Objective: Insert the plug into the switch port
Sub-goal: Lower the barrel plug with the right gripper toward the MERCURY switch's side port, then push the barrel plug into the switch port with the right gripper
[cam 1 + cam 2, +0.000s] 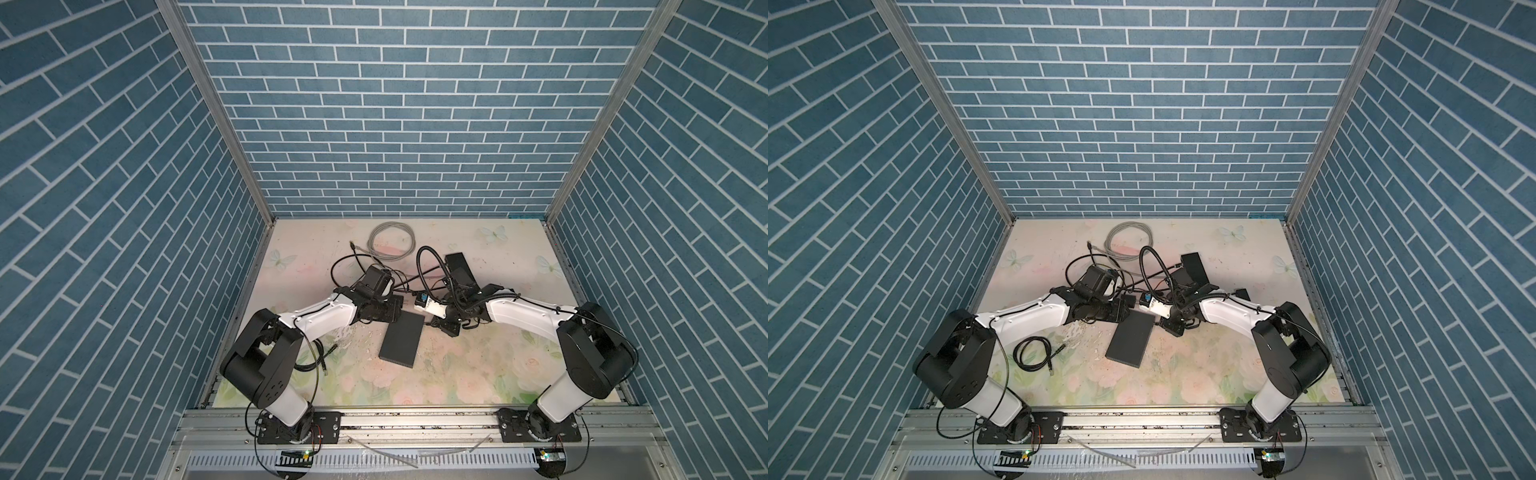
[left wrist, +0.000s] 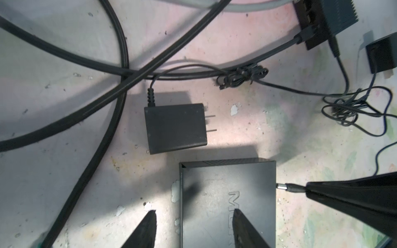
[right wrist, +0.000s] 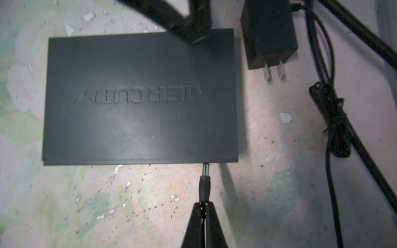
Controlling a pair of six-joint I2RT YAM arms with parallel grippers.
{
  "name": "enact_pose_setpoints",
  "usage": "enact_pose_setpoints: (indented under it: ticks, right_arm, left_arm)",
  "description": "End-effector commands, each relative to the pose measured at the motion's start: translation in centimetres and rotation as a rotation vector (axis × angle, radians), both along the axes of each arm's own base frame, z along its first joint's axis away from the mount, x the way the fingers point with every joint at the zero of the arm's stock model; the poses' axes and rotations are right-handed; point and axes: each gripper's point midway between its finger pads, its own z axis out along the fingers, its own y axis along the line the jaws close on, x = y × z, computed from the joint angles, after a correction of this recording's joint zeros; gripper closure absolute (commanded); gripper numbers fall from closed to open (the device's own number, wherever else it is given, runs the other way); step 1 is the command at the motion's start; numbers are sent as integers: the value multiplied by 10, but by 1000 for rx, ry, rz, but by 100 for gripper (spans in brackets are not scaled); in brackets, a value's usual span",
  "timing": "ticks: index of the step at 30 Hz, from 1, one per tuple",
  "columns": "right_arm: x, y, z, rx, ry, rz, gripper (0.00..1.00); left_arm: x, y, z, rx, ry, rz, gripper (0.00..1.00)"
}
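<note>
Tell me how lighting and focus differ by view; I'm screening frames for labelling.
Both top views: even light, sharp, wide-angle stretched walls. Left wrist: bright pool around the adapter, dimmer edges. Right wrist: dim, soft; switch lettering slightly blurred.

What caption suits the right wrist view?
Right fingers pinch the barrel plug, its tip at the switch edge; power adapter alongside.

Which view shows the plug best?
The right wrist view: the plug is large and clear, its tip at the switch edge. The left wrist view shows it smaller, from the side. In both top views it is too small to tell.
</note>
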Motion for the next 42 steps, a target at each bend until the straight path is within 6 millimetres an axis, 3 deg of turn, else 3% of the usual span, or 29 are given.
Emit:
enact_pose_setpoints:
  ticks: [1,8,16,22,32,42]
  right_arm:
    - [2,12,7,108,51,-123,100]
    - [4,3,-3,247,24,-320,100]
    - [2,-4,-28,267,-31,-315,100]
    - [-5,1,-21,329,-42,-263,100]
    - [-17,5,-20,346,-25,-197,100]
    - [-29,-2,-18,316,2,-171,100]
  left_arm:
    - [-2,2,-5,30,18,-27,42]
    - [0,0,-5,23,22,-57,42]
    - [0,-6,-18,30,66,-104,42]
    - [0,3,-21,84,61,-102,42]
    - [1,-12,-27,17,82,-135,42]
    - [1,-10,-32,39,85,-134,42]
